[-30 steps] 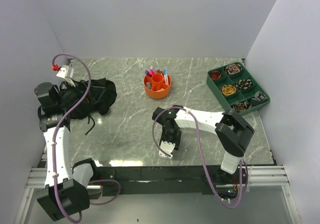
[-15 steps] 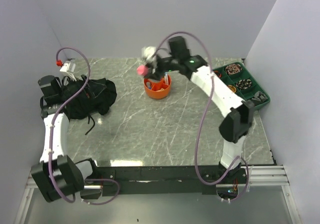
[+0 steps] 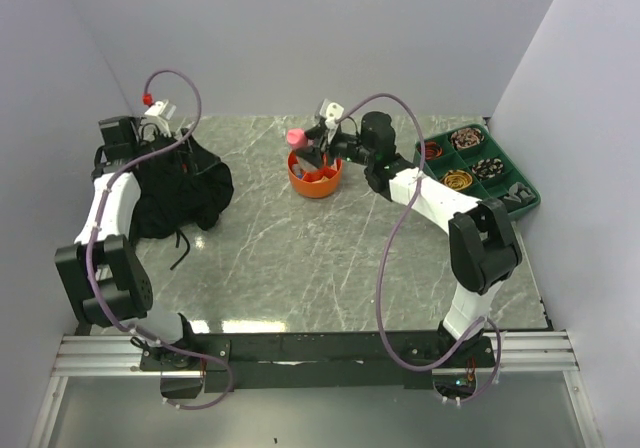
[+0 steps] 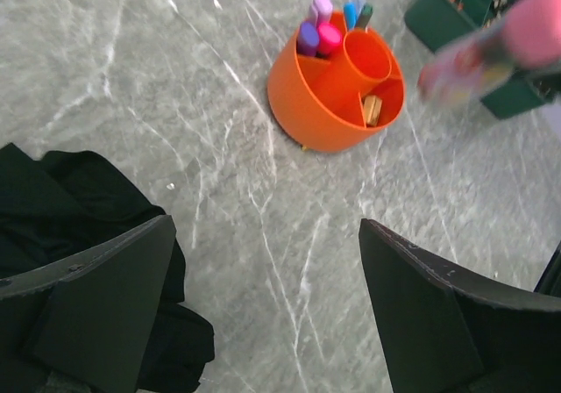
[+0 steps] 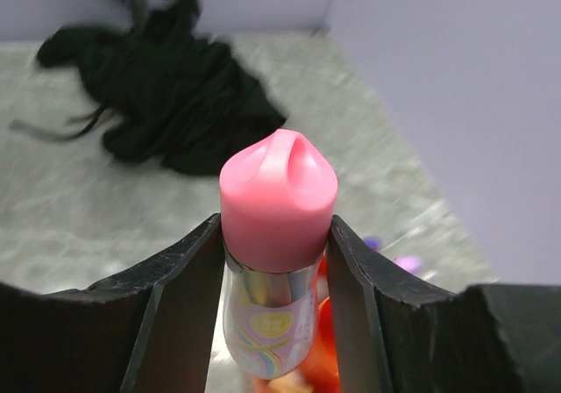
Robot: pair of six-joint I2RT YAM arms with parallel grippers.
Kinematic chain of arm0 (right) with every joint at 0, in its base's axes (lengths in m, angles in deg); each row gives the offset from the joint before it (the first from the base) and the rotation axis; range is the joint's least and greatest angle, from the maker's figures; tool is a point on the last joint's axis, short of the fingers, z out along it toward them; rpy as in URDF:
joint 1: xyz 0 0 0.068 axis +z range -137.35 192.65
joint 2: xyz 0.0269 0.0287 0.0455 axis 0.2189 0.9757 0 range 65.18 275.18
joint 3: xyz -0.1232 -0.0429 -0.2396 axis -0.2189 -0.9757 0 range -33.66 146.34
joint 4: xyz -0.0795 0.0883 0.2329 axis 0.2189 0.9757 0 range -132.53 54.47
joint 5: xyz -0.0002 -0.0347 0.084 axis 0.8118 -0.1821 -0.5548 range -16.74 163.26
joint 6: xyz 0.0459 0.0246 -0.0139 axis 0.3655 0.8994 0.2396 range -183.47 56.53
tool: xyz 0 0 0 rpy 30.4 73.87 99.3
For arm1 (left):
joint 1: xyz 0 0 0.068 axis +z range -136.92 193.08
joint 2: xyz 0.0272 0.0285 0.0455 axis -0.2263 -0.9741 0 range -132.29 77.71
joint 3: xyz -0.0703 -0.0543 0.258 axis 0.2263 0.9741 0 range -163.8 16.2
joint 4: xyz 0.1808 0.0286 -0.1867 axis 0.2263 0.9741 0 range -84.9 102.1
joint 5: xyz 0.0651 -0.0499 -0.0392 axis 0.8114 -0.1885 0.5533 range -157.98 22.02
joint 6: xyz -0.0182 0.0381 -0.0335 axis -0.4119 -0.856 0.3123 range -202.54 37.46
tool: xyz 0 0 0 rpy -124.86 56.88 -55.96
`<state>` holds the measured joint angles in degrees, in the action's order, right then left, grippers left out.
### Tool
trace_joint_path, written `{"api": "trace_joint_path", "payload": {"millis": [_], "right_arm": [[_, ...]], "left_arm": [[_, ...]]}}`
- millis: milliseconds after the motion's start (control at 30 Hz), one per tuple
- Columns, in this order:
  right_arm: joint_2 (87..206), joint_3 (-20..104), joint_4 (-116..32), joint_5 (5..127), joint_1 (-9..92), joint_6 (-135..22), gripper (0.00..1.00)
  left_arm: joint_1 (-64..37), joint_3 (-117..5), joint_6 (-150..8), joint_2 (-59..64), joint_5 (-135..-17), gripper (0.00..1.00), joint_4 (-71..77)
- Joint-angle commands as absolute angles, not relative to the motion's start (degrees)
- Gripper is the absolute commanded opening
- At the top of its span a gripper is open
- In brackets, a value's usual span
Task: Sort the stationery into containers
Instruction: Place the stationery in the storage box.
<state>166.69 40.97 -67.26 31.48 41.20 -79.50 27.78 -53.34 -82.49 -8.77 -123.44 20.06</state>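
The round orange holder [image 3: 316, 188] stands at the back middle of the table. Purple and pink markers [image 4: 316, 30] and blue and green pens [image 4: 356, 12] stand in its ring compartments. My right gripper [image 3: 308, 154] hovers just above its left rim, shut on a pink-capped piece of stationery [image 5: 277, 196] with a silver band and a rainbow label. The orange holder [image 5: 330, 327] shows blurred right below it. My left gripper [image 4: 265, 226] is open and empty, high over the table beside the black cloth [image 4: 79, 209], looking toward the holder [image 4: 333, 86].
The black cloth bundle [image 3: 180, 188] lies at the far left under the left arm. A dark green compartment tray [image 3: 478, 176] with small items sits at the far right. White walls close in the back and both sides.
The right arm went from the near table edge up to the orange holder with the pink-capped piece, then dropped closer to the rim. The left arm moved a little back and to the right.
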Motion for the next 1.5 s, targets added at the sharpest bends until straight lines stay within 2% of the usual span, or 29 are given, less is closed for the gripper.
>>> {"api": "trace_joint_path", "payload": {"millis": [0, 200, 533, 1167, 1200, 1267, 1300, 1400, 1433, 1467], "right_arm": [[167.6, 42.6, -86.9, 34.2, 39.9, -76.5, 0.0], [173.7, 47.1, -89.0, 35.7, 38.7, -76.6, 0.0], [181.2, 50.0, -91.6, 36.6, 36.6, -74.5, 0.0], [178.7, 39.3, -94.5, 36.2, 36.8, -74.5, 0.0], [178.6, 39.1, -94.4, 36.2, 36.7, -74.7, 0.06], [178.3, 38.8, -94.8, 37.0, 36.7, -74.8, 0.28], [177.5, 38.7, -94.9, 37.3, 36.7, -74.7, 0.46], [174.1, 39.2, -93.2, 38.0, 36.8, -74.6, 0.71], [173.2, 39.6, -92.3, 38.4, 36.8, -74.6, 0.91], [172.2, 40.3, -90.1, 38.6, 36.9, -75.0, 1.0]], "left_arm": [[25.0, -57.1, -91.4, -11.7, -122.5, 0.93, 27.0], [19.8, -58.0, -94.8, -14.7, -119.3, 0.95, 29.1], [19.4, -62.6, -100.1, -17.6, -115.5, 0.94, 37.1], [19.4, -62.9, -101.1, -19.2, -113.1, 0.94, 36.8], [19.5, -62.6, -101.1, -19.1, -113.1, 0.94, 36.8], [19.4, -62.6, -101.1, -18.9, -113.1, 0.95, 36.7], [19.4, -62.6, -100.8, -18.8, -113.0, 0.95, 36.6], [19.4, -62.6, -100.0, -18.3, -113.1, 0.96, 35.2], [19.4, -62.4, -99.2, -17.9, -113.3, 0.96, 34.6], [19.5, -62.1, -98.7, -17.7, -113.5, 0.97, 33.9]]}}
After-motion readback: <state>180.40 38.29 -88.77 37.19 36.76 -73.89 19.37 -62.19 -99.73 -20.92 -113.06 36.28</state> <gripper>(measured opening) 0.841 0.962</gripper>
